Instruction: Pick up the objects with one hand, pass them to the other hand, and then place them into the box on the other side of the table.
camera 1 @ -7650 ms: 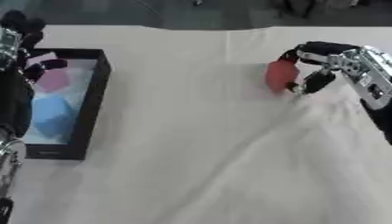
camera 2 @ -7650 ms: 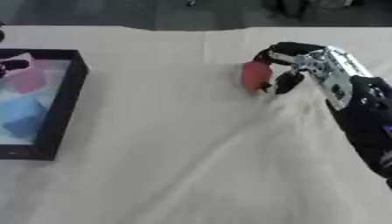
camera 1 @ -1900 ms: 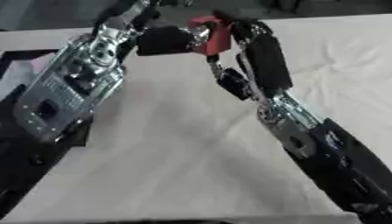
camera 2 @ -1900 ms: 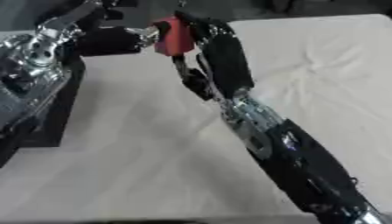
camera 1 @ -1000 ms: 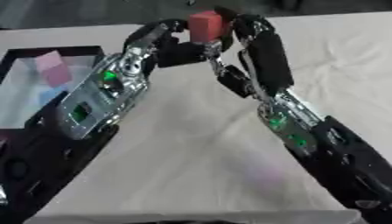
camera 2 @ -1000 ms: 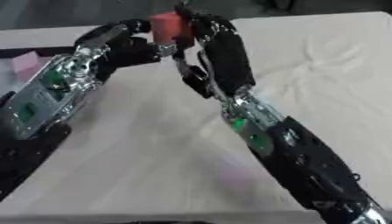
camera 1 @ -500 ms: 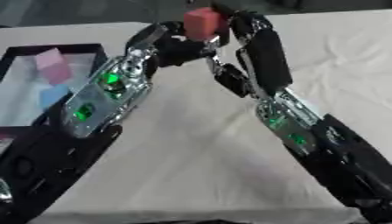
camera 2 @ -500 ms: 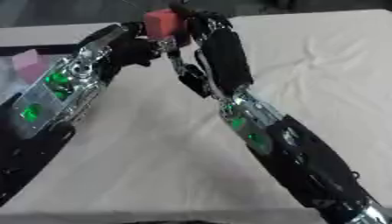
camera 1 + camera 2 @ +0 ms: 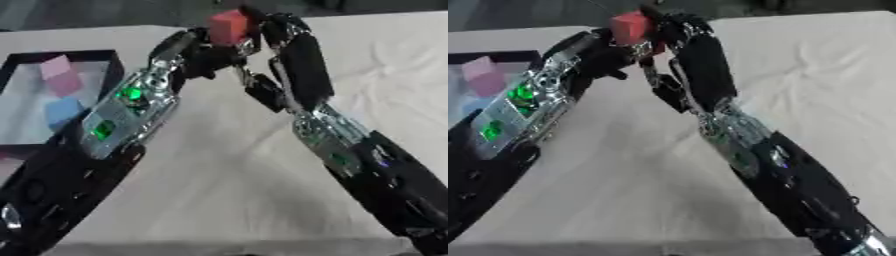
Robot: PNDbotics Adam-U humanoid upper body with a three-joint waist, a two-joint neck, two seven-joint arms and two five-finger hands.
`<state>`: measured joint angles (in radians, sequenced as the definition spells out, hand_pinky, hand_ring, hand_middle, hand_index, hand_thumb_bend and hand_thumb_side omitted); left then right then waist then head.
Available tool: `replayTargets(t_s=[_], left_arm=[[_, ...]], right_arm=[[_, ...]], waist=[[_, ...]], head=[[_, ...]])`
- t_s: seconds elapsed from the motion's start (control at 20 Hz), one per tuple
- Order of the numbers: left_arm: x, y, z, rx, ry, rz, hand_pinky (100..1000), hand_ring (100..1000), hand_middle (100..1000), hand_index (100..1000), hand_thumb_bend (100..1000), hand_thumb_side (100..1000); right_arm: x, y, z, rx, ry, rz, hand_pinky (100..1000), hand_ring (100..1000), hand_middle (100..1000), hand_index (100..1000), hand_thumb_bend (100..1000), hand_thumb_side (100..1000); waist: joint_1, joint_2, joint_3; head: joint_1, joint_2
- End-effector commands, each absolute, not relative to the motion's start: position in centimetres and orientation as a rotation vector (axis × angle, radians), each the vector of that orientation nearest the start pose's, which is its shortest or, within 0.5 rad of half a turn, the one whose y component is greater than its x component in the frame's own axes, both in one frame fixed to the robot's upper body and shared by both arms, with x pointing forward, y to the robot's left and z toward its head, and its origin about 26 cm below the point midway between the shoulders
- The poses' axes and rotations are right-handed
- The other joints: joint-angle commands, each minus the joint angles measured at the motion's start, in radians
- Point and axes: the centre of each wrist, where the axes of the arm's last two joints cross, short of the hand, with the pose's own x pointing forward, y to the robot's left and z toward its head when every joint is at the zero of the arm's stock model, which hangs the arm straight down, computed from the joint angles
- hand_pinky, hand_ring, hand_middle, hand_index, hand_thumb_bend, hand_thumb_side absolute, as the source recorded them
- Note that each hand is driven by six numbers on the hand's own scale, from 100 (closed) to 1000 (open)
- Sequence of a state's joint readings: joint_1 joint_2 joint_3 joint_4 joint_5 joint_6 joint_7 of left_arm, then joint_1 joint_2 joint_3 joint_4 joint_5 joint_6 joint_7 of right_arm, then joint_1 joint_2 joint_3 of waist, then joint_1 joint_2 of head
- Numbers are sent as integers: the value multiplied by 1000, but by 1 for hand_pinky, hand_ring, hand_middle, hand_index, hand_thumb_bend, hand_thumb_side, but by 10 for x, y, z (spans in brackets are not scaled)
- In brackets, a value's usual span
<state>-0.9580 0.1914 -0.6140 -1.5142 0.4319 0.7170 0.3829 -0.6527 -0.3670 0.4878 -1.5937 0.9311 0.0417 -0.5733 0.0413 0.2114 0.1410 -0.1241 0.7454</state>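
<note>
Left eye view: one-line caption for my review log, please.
Both hands, left hand and right hand, meet at a red block raised above the table, black box at left.

I had both head cameras looking steeply down, close behind the raised arms; each took in the same cloth-covered table (image 9: 219, 190) and box (image 9: 17, 65), slightly offset sideways.
</note>
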Motion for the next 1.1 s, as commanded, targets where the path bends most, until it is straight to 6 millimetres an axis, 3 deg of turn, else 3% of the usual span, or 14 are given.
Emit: replayTargets(t_s=[0.05,0.3,0.6,0.7,0.85,1.1], left_arm=[[365,41,240,188,-1485,-557,735,1000,859,783,100,537],[368,40,237,193,-1484,-536,702,1000,822,718,100,554],[369,39,236,188,-1493,-519,628,1000,727,554,100,580],[370,40,235,189,-1495,-512,612,1000,702,484,100,584],[373,43,235,194,-1494,-502,585,1000,666,436,100,582],[378,54,246,224,-1502,-502,572,1000,646,407,100,562]], right_arm=[[364,-143,176,1370,2900,-971,686,598,478,611,114,100],[364,-144,175,1364,2900,-981,687,598,479,612,118,100],[363,-144,174,1366,2905,-1006,690,616,502,641,184,100],[363,-144,173,1366,2907,-1030,707,662,549,688,330,100],[363,-145,173,1371,2885,-1077,766,751,641,777,464,100],[362,-146,178,1404,2836,-1153,813,813,743,864,487,100]], waist=[[7,-23,0],[6,-22,-1],[6,-23,-4],[6,-23,-5],[6,-25,-6],[7,-27,-7]], head=[[4,-4],[5,-3],[6,-3],[8,-3],[8,-3],[7,-7]])
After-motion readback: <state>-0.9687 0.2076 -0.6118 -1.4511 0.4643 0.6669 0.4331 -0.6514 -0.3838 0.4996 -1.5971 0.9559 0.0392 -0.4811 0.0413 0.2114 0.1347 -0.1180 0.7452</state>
